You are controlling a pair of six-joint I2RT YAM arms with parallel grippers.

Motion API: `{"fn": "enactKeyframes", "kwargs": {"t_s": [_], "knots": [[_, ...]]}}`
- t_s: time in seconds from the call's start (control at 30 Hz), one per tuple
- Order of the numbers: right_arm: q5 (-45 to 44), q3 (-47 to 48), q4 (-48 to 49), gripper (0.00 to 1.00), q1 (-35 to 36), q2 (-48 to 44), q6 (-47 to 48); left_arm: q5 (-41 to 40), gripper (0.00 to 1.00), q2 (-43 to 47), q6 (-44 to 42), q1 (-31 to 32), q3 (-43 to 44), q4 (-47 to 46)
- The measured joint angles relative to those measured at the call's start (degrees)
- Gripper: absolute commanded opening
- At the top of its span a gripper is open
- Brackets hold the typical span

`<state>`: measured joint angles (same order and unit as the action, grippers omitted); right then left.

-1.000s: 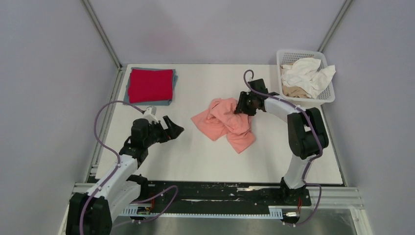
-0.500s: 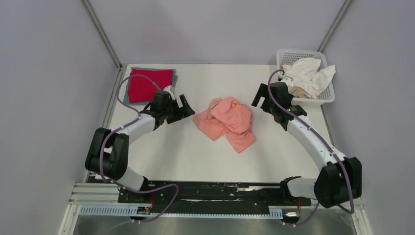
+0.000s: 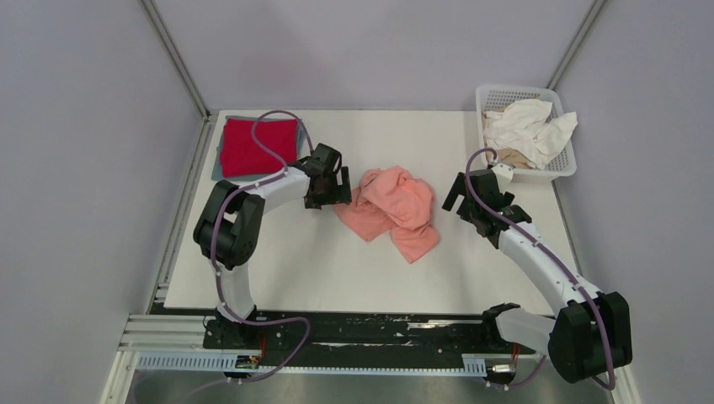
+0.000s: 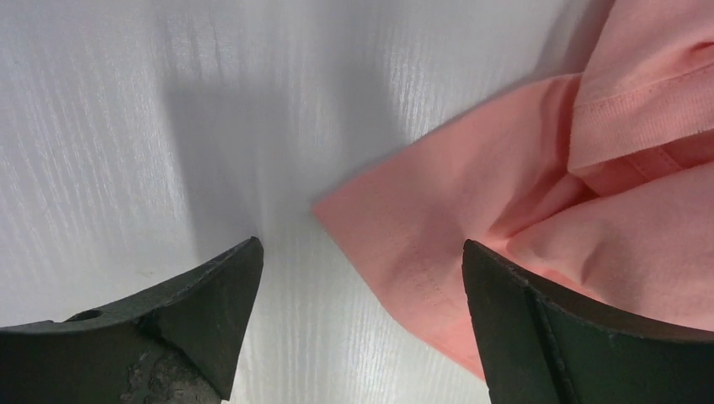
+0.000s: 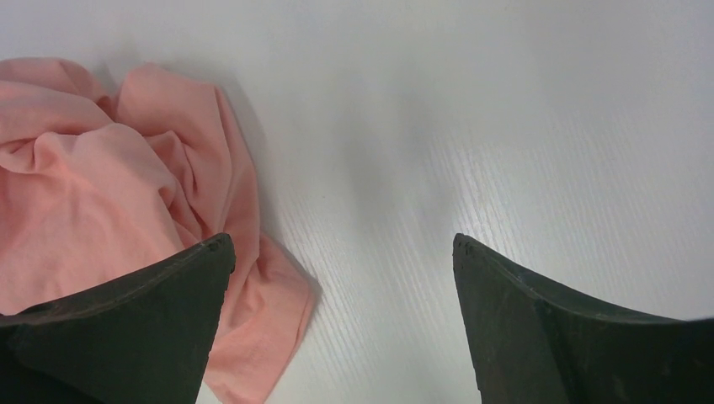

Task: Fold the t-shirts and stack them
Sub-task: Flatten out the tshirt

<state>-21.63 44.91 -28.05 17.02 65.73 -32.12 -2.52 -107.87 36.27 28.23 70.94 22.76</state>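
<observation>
A crumpled salmon-pink t-shirt (image 3: 391, 210) lies in the middle of the table. My left gripper (image 3: 335, 195) hangs open at the shirt's left corner; in the left wrist view that corner (image 4: 438, 236) lies between its two fingers, nothing gripped. To the right of the shirt, apart from it, my right gripper (image 3: 457, 200) stands open; its wrist view shows the pink shirt (image 5: 126, 194) beside the left finger and bare table between the fingers. A folded red t-shirt (image 3: 257, 145) lies on a folded grey-blue one (image 3: 226, 168) at the back left.
A white lattice basket (image 3: 562, 164) at the back right holds crumpled white t-shirts (image 3: 530, 126) and a beige one (image 3: 509, 156). The white table (image 3: 320, 261) ends at a metal rail near the arm bases.
My right gripper let go of the pink shirt, opened and drew back to the right. The left arm swung from the front left up to the shirt's left corner.
</observation>
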Motion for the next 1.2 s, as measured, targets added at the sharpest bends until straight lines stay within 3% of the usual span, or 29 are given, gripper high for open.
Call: {"fn": "enactKeyframes", "kwargs": {"t_s": [0.13,0.33,0.4,0.57,0.6,0.67,0.87,1.2], "knots": [[0.02,0.00,0.00,1.00,0.00,0.20,0.04,-3.45,0.90,-3.06,-0.28,1.53,4.63,5.03],[0.00,0.00,0.00,1.00,0.00,0.94,0.04,-8.41,0.72,-6.73,-1.31,4.46,9.60,9.88],[-0.02,0.00,0.00,1.00,0.00,0.98,0.07,-9.20,0.53,-7.02,-1.64,5.09,9.90,10.19],[0.04,0.00,0.00,1.00,0.00,1.33,0.07,-9.73,0.24,-7.37,-1.92,5.90,10.14,10.32],[0.07,0.00,0.00,1.00,0.00,1.36,0.09,-9.29,0.08,-7.37,-2.08,5.99,10.14,10.03],[0.15,0.00,0.00,1.00,0.00,1.36,0.26,-8.09,0.00,-7.34,-2.14,6.12,9.75,8.61],[3.23,-1.51,0.26,0.98,0.00,0.37,0.31,-6.29,0.00,-4.20,-3.45,6.38,3.96,0.72],[16.85,-6.78,-1.03,0.80,0.39,2.60,-0.02,-4.72,0.00,4.13,-3.04,7.37,-8.72,-7.76]]}}
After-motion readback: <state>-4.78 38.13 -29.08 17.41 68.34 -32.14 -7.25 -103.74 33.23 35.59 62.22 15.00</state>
